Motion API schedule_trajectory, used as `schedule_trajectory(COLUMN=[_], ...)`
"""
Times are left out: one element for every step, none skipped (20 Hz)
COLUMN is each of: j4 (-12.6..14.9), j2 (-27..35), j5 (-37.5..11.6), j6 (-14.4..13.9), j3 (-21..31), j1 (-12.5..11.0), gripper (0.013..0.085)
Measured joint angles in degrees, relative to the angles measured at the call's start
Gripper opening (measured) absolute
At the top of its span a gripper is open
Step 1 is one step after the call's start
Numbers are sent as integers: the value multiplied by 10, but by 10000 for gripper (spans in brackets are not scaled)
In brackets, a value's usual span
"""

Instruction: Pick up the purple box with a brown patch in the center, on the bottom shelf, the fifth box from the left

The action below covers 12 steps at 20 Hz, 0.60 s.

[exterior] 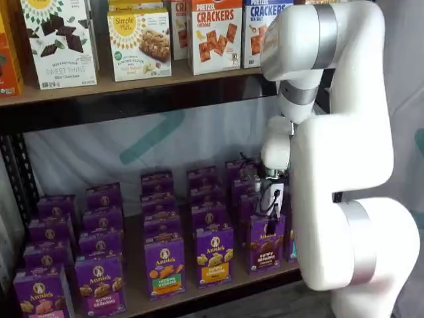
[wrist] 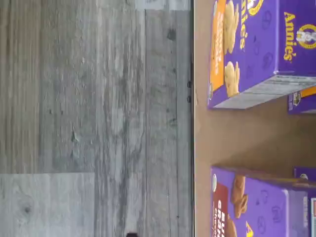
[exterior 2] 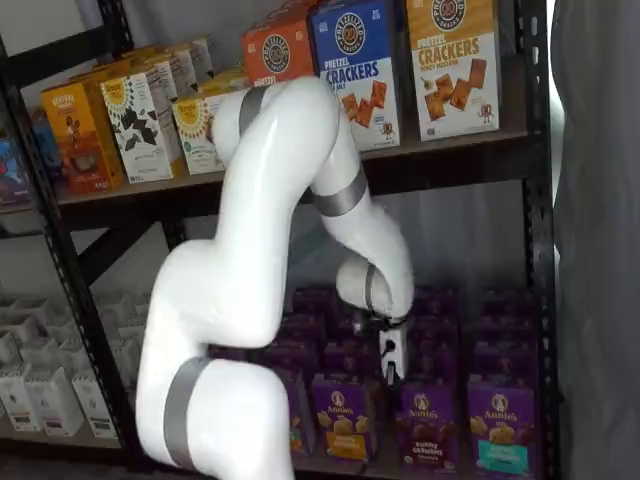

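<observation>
The purple box (exterior: 266,242) stands upright in the front row of the bottom shelf (exterior: 199,291), with a brown band under its bunny crackers. It shows in both shelf views (exterior 2: 425,421), and the wrist view catches part of it (wrist: 247,207) near the shelf edge. My gripper (exterior: 272,208) hangs just above and in front of that box, its white body and dark fingers seen side-on (exterior 2: 392,374). It holds no box and touches none.
A purple carton with a yellow-orange band (exterior: 214,256) stands left of the target, and one with a teal-green band (exterior 2: 500,428) to its right. More purple cartons fill the rows behind. Cracker boxes (exterior: 215,33) line the upper shelf. Grey plank floor (wrist: 94,118) lies below.
</observation>
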<state>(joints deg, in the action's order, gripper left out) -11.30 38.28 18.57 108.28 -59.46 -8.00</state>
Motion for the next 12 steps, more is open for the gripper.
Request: schedule_trajectory(j4=[3, 8, 7, 6, 5, 3, 2, 1, 0, 2, 6, 11], j2=[2, 11, 19, 27, 34, 41, 47, 53, 58, 64, 70, 76], j5=[12, 45, 61, 69, 74, 77, 78, 78, 76, 75, 75, 75], j6=[-2, -6, -5, -4, -2, -1, 0, 1, 1, 0, -3, -7], j3=[-7, -29, -46, -59, -71, -81, -90, -98, -106, -113, -121, -130], j1=[-1, -3, -5, -6, -6, -6, -7, -7, -7, -7, -7, -8], gripper=[850, 850, 850, 850, 850, 850, 850, 850, 850, 850, 850, 850])
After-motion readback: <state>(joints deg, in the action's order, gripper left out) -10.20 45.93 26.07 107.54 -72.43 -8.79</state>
